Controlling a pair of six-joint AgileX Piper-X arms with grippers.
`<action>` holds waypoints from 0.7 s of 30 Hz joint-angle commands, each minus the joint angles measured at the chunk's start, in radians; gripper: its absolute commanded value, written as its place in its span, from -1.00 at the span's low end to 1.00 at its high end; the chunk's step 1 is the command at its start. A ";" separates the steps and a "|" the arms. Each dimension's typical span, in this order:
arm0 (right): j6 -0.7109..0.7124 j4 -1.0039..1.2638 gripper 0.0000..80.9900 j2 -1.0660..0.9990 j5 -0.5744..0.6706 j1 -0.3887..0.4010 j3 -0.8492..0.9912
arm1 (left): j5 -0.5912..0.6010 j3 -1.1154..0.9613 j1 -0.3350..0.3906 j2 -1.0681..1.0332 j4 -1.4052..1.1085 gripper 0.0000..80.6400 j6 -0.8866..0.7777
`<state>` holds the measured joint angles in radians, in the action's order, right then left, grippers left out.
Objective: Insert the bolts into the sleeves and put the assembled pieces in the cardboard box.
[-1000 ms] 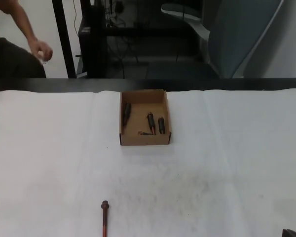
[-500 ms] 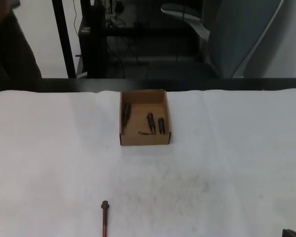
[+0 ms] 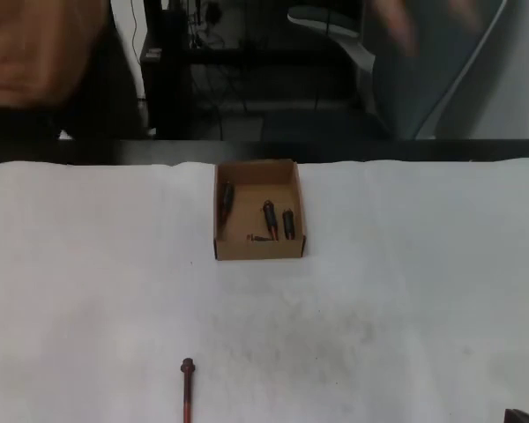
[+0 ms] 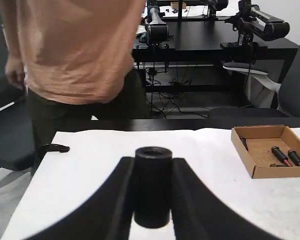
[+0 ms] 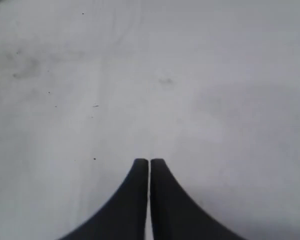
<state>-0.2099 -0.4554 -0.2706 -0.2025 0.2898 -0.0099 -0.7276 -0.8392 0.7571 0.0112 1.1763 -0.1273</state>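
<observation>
Bolt [image 3: 187,388] spotted from the high view: lying loose on the white bench cover [image 3: 406,335] close to the near edge, head end turned toward the cardboard box [image 3: 259,248], well apart from it. Inside that box, three dark assembled pieces [image 3: 269,214] counted, plus one small reddish bit [image 3: 263,237] too small to name. Over to the left wrist view now: left gripper [image 4: 152,162] clamped on a single black sleeve [image 4: 152,195], pinched between both fingers, open bore poking out beyond the tips, with the box off to one side on the cover. On to the right wrist view: right gripper [image 5: 149,161] pressed closed on nothing, fingertips touching, hanging over bare cover. Likely step in hand, then: fetching that lone bolt with the free right arm. Best done by spreading the fingers first, coming down astride the shank, and gripping near the head so as to leave the plain end free for the bore. Worth holding the sleeve dead steady and lining up both axes before pushing; otherwise a real chance of nudging the bolt into a roll. Tally: one loose bolt, one sleeve, three finished pieces, one box, two grippers.
</observation>
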 commanded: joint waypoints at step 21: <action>0.009 0.028 -0.96 -0.002 0.003 -0.005 0.010 | -0.004 -0.004 -0.002 -0.011 -0.007 -0.95 -0.006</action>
<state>-0.2090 -0.4387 -0.2706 -0.2025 0.2898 -0.0099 -0.7276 -0.8392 0.7571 0.0112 1.1819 -0.1273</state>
